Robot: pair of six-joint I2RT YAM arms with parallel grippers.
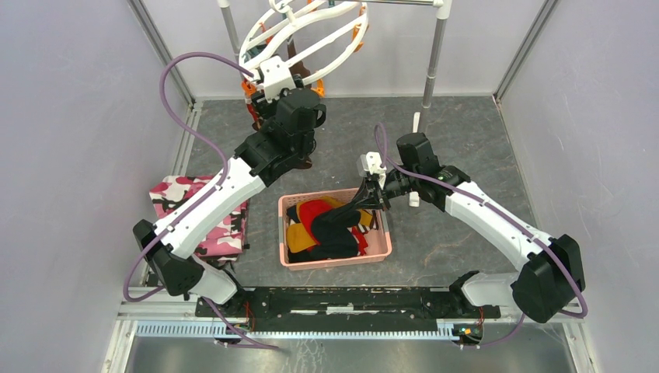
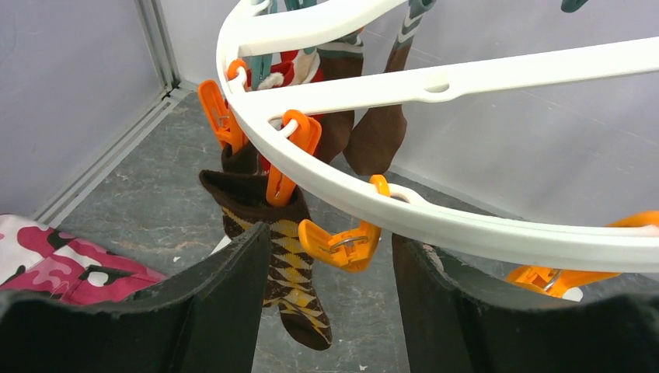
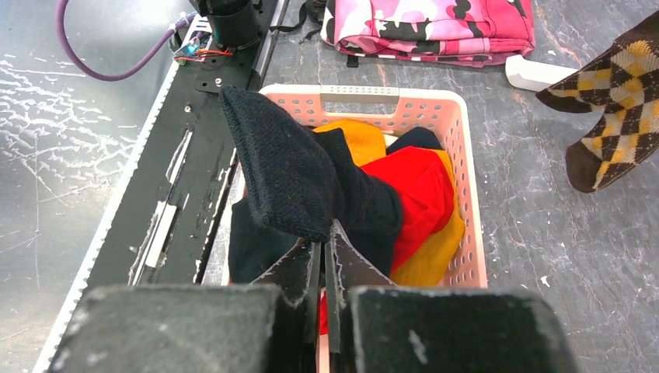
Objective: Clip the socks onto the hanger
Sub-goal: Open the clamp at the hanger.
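Left claw (image 2: pixel 330 252): spread and raised to the outer ring of the hanger (image 2: pixel 466 225) at the far left. An empty orange clip (image 2: pixel 342 245) hangs between the fingers, and no contact is made out on either side.
Reason, left (judged): the clip is bracketed so that it can be squeezed open when a sock arrives.
Right claw (image 3: pixel 326 252): pressed together on a black sock (image 3: pixel 287 171), which is pinched near one end and held above the pink basket (image 3: pixel 361 93) at the bench (image 1: pixel 466 140) centre.
Reason, right (judged): the sock is gripped by one end so that it comes out of the pile singly and a free end is left to offer to a clip.
Socks, hung: an argyle sock (image 2: pixel 291 264) is held by an orange clip at the left of the ring. Brown socks (image 2: pixel 377 140) are clipped farther back.
Socks, waiting: a red sock (image 3: pixel 420 186), a mustard sock (image 3: pixel 435 249) and dark ones are heaped in the basket.
Camouflage cloth (image 3: pixel 435 23): folded on the bench, left of the basket and apart from it.
Step (judged): pick-up is done, while the carry to the far left and the clipping are not yet done.
Risk (judged): the limp sock may sag away from the clip mouth, and the hanging ring may swing when it is pushed.
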